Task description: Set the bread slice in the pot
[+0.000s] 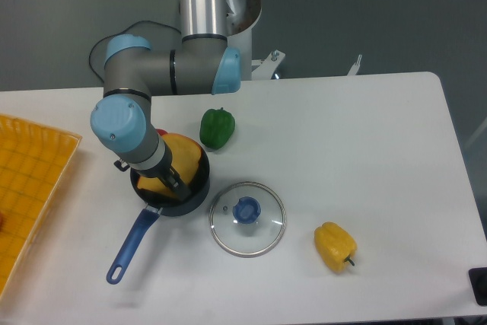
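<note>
The pot, a small dark saucepan with a long blue handle, stands left of the table's middle. The yellow bread slice lies tilted inside it, its orange crust showing on the left side. My gripper reaches down into the pot from above. The wrist hides most of it, so only one dark finger shows against the slice. Whether the jaws still hold the slice is hidden.
A green bell pepper sits just behind the pot on its right. A round glass lid with a blue knob lies to the pot's right. A yellow bell pepper lies at the front right. A yellow tray lies at the left edge.
</note>
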